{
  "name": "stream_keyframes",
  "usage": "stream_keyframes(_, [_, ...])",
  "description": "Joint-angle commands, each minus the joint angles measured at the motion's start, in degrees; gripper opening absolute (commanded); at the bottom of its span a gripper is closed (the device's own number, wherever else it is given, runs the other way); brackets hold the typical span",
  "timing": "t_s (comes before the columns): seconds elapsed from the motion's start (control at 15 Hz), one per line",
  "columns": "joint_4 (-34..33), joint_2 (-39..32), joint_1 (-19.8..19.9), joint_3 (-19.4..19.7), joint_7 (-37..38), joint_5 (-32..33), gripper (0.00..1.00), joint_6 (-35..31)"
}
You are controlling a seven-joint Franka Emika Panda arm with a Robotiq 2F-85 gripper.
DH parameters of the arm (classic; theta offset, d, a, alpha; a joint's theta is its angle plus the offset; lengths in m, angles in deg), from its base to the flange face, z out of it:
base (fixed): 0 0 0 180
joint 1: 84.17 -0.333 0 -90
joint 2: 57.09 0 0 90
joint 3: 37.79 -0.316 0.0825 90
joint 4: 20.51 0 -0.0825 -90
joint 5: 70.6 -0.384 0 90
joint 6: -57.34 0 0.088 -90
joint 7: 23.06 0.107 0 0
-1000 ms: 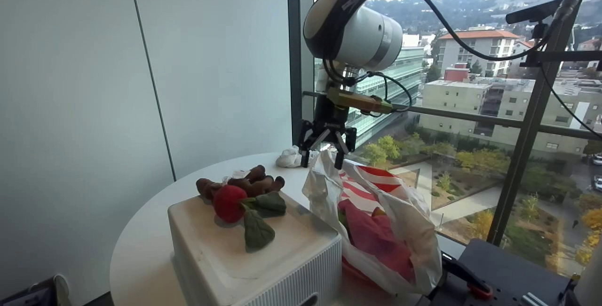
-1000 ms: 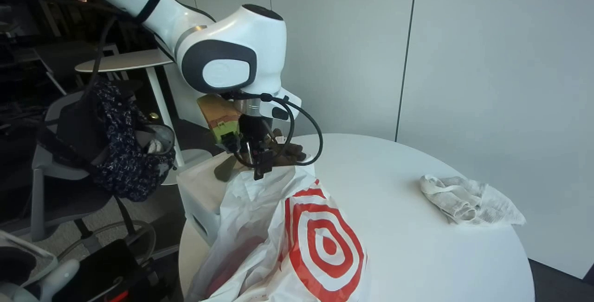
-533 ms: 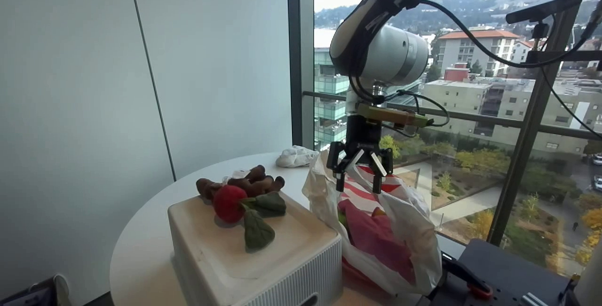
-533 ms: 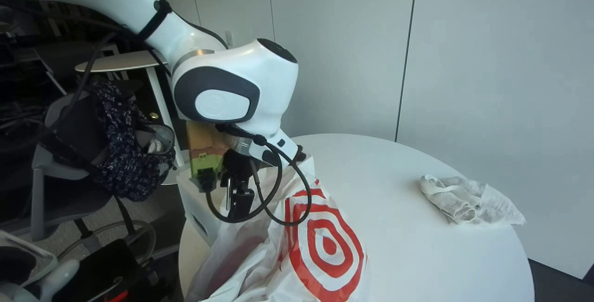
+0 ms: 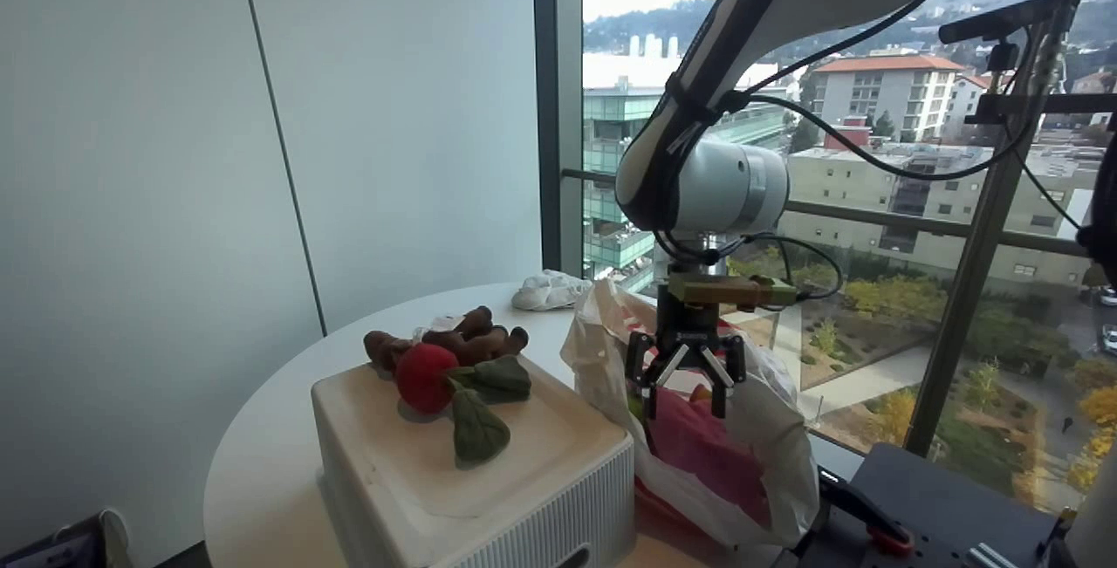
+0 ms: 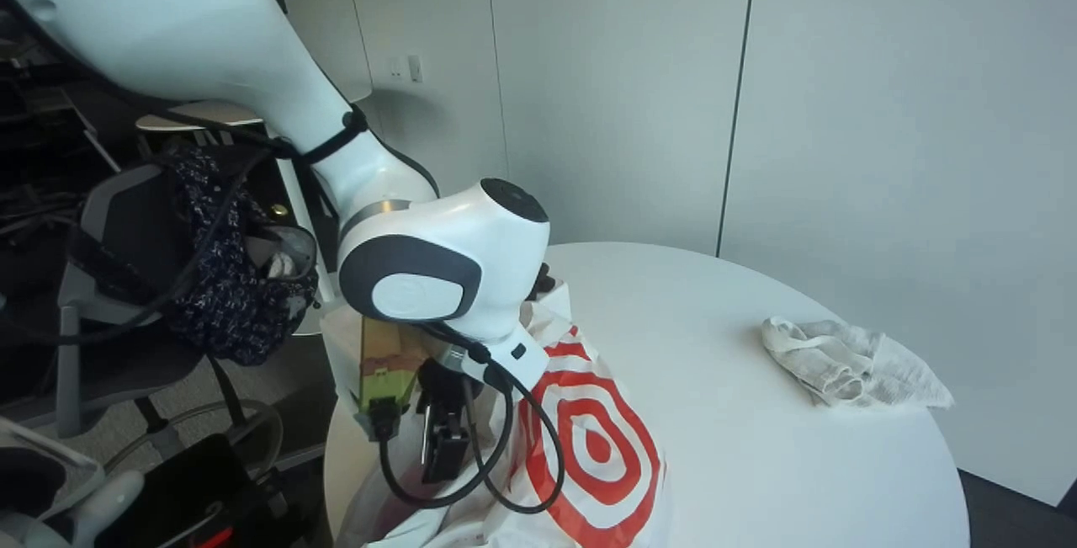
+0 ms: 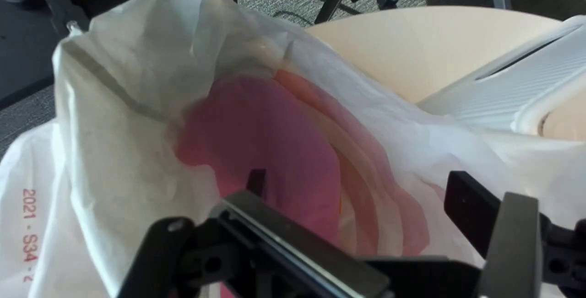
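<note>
Pink cloth [image 5: 709,456]: lies below the gripper [image 5: 684,402], long axis running roughly down the wrist view
Gripper: fingers [image 7: 297,238] spread apart, nothing clasped
Bag [image 5: 598,363]: gaping around cloth

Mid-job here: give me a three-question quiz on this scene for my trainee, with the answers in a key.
1. True or false: the gripper has its jaws closed on the white plastic bag.
2. What colour is the large item showing inside the bag? A: blue; B: pink; C: black.
3. Fill the gap: the red item with green leaves rests on the white ____ beside the bag.
Key: 1. False, the jaws stand open. 2. B. 3. box.
</note>
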Motion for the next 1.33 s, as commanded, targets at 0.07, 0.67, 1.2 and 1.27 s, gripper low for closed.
stream_keyframes(0.07, [-0.71,-7.65,-0.51,0.53,5.30,3.48,1.00,-14.47])
stream_keyframes(0.67, [-0.46,-15.04,-5.46,6.95,17.30,12.85,0.49,-28.03])
stream_keyframes(1.2, [-3.35,-6.29,-1.72,6.58,17.68,9.67,0.14,-4.38])
stream_keyframes(1.27, [-3.67,-4.99,-1.22,6.43,17.68,9.02,0.18,-2.96])
